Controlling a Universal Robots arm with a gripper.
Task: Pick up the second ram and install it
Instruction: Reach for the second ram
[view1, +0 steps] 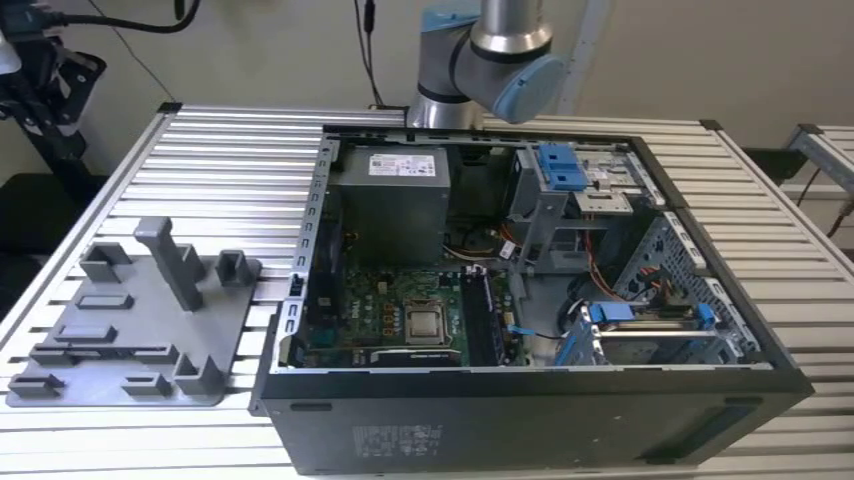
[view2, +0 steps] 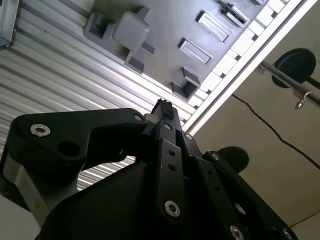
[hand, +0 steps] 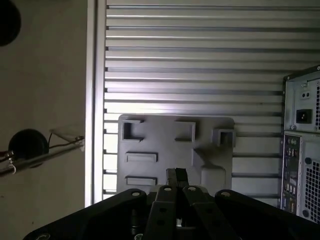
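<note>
the end effector (hand: 176, 174) hangs above the grey fixture tray (hand: 210, 167) on the slatted table (hand: 200, 60), its fingertips drawn together with nothing seen between them. the tray lies beside the open computer case (view1: 534, 410). where the second ram sits i cannot tell.

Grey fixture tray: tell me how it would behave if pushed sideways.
The grey fixture tray looks like rigid moulded plastic, so it should stay stiff. It lies flat and wide on the slatted table, so a push would probably slide it rather than tip it. Its upright posts might snag.
</note>
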